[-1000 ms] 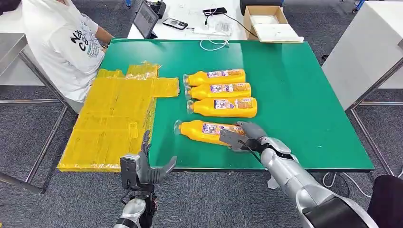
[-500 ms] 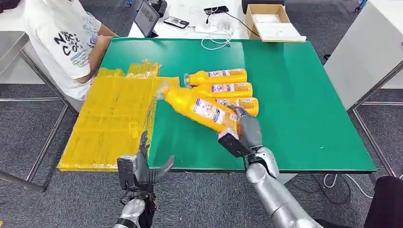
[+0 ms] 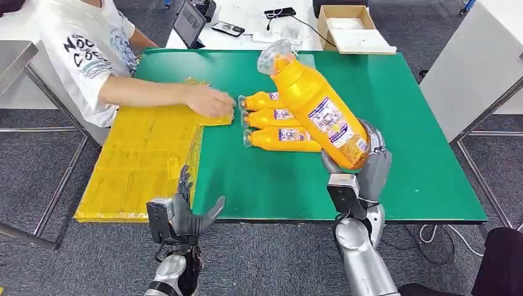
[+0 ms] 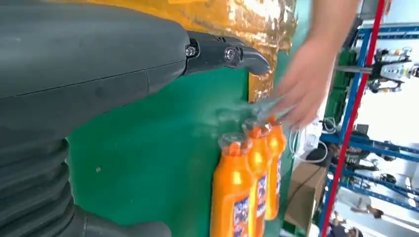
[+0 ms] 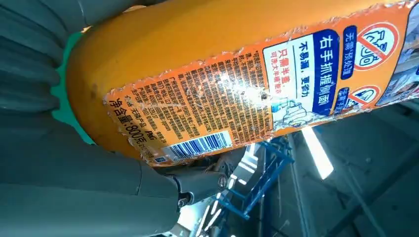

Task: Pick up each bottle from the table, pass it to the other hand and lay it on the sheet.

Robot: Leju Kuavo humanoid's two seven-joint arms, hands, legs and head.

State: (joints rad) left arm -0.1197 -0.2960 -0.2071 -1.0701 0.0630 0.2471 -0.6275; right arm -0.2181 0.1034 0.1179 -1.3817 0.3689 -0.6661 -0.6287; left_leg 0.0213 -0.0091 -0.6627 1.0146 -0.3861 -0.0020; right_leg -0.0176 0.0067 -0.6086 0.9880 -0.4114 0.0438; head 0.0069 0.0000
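Observation:
My right hand point(image 3: 364, 169) grips the base of an orange bottle point(image 3: 316, 105) and holds it high above the green table point(image 3: 407, 154), clear cap tilted up and away. Its label point(image 5: 276, 84) crosses the right wrist view. Three more orange bottles point(image 3: 280, 118) lie side by side mid-table, caps toward the yellow sheet point(image 3: 145, 154); the same bottles point(image 4: 247, 182) appear in the left wrist view. My left hand point(image 3: 182, 213) hovers open, fingers spread, just off the table's near edge by the sheet's corner.
A person in a white shirt point(image 3: 80, 55) reaches an arm across the sheet, their hand point(image 3: 213, 102) resting at the sheet's far corner beside the bottle caps. A tablet point(image 3: 188, 24), phone, cables and a cardboard box point(image 3: 348, 28) lie beyond the table.
My right hand has lifted the nearest bottle off the table and swung it upright and higher. The person's arm has reached out over the sheet. My left hand has barely moved.

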